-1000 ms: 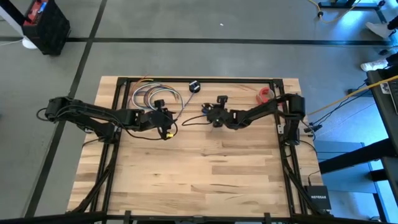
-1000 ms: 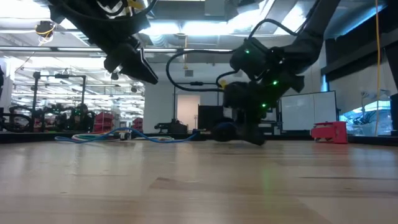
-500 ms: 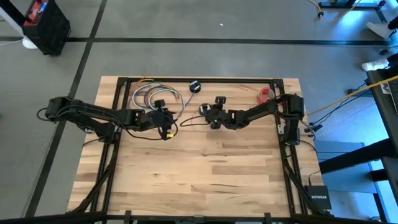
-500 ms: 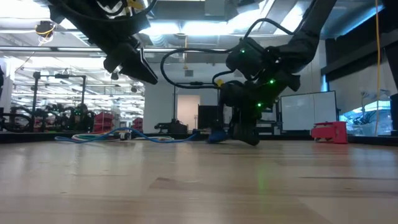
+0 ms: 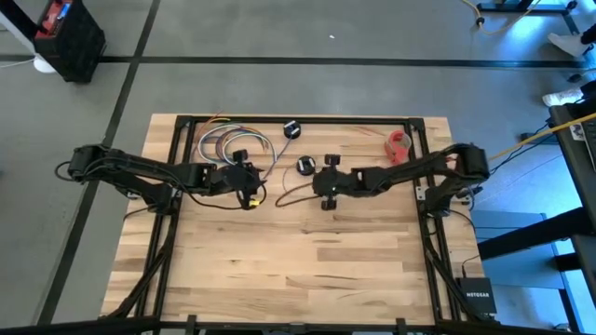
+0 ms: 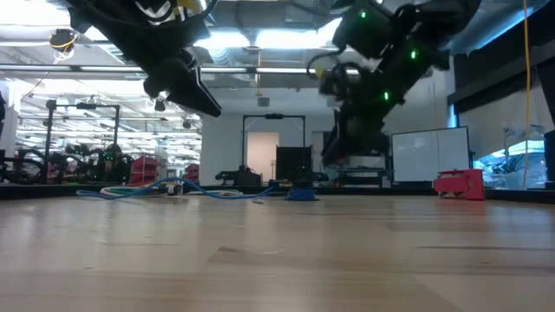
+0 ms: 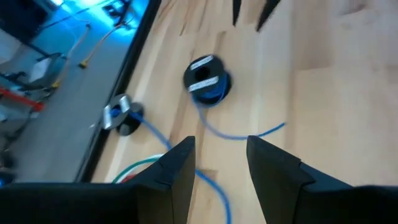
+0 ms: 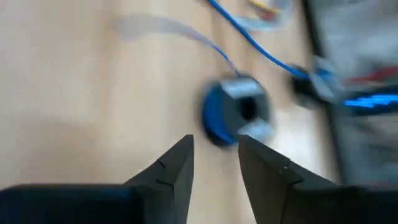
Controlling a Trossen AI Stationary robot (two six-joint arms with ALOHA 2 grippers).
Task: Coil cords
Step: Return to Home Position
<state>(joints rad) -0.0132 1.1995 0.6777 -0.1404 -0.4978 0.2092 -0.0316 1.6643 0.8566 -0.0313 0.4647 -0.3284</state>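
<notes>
Black spool [image 5: 304, 165] lies free on the table [image 5: 317, 261]; right fingers [image 8: 179, 163] nearby, seemingly apart, left fingers [image 7: 180, 165] apart

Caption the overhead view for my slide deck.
Overhead: black spool lies free on the wooden table, ahead of the open right pincer; left pincer waits nearby.

From above I see a grey concrete floor [image 5: 279, 88] around the wooden table [image 5: 307, 270]. A dark line [image 5: 372, 61] crosses this floor, and a black case [image 5: 70, 42] stands on it beyond the table's far left corner. At table height, the hall behind shows bright ceiling lights [image 6: 251, 39], a doorway [image 6: 262, 154], a whiteboard [image 6: 429, 152] and racks [image 6: 82, 152] on the left.
</notes>
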